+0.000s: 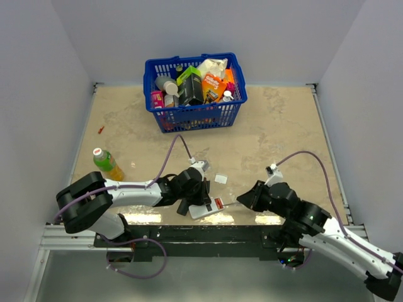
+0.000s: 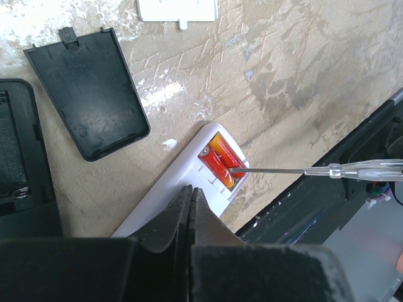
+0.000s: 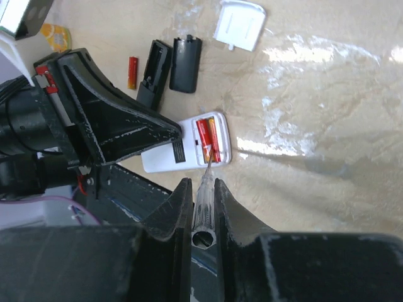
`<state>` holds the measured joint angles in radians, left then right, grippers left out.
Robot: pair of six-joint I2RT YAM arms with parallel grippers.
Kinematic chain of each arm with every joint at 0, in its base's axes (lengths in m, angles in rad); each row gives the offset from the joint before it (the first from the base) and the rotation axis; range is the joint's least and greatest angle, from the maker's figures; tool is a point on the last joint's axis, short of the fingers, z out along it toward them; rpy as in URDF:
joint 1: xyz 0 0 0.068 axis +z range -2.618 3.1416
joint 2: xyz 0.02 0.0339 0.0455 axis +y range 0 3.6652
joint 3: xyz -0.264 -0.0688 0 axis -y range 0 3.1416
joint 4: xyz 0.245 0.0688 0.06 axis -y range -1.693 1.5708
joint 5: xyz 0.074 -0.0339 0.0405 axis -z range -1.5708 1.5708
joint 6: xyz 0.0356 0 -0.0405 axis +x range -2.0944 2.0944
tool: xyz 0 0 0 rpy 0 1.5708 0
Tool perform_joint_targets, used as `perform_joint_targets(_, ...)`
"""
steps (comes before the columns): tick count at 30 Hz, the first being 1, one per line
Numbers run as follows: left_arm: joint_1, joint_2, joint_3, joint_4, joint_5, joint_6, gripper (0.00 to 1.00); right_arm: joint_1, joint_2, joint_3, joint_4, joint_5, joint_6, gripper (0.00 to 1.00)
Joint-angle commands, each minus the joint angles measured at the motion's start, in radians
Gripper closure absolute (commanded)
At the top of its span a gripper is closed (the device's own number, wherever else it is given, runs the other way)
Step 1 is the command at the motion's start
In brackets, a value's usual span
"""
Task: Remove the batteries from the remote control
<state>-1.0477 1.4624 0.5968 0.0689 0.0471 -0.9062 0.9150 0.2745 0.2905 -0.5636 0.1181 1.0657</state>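
The white remote control (image 2: pixel 165 198) lies face down near the table's front edge, its battery bay open. Two red batteries (image 2: pixel 217 160) sit side by side in the bay; they also show in the right wrist view (image 3: pixel 206 139) and from above (image 1: pixel 218 203). My left gripper (image 2: pixel 191 190) is shut, its tips pressing on the remote's white back, empty. My right gripper (image 3: pixel 201 184) is shut on a clear-handled screwdriver (image 3: pixel 203 204), whose thin metal tip (image 2: pixel 242 168) touches the end of the batteries. One loose red battery (image 3: pixel 133 71) lies on the table beside a black remote (image 3: pixel 155 72).
A black cover plate (image 2: pixel 88 94) and a white cover plate (image 2: pixel 178 9) lie loose behind the remotes. A green bottle (image 1: pixel 107 163) lies at the left. A blue basket (image 1: pixel 165 117) full of items stands at the back. The black base rail (image 1: pixel 208 234) runs just in front of the remote.
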Motion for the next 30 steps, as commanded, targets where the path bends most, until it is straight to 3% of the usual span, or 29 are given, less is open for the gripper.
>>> perform_joint_targets(1,-0.006,0.056,-0.022,-0.089,-0.044,0.013,0.99,0.008,0.173,0.039,0.166,-0.009,-0.176,1.0)
perform_joint_targets(5,-0.005,0.061,-0.022,-0.084,-0.043,0.015,0.99,0.01,0.308,0.108,0.189,-0.018,-0.294,1.0)
perform_joint_targets(17,-0.006,0.047,-0.023,-0.086,-0.036,0.01,1.0,0.012,0.403,0.176,0.29,-0.115,-0.466,1.0)
perform_joint_targets(22,-0.006,0.046,-0.026,-0.084,-0.044,0.006,1.0,0.013,0.382,0.144,0.288,-0.113,-0.44,1.0)
perform_joint_targets(30,-0.006,0.056,-0.051,-0.032,-0.033,-0.003,1.0,0.012,0.183,-0.011,0.327,-0.147,-0.185,1.0)
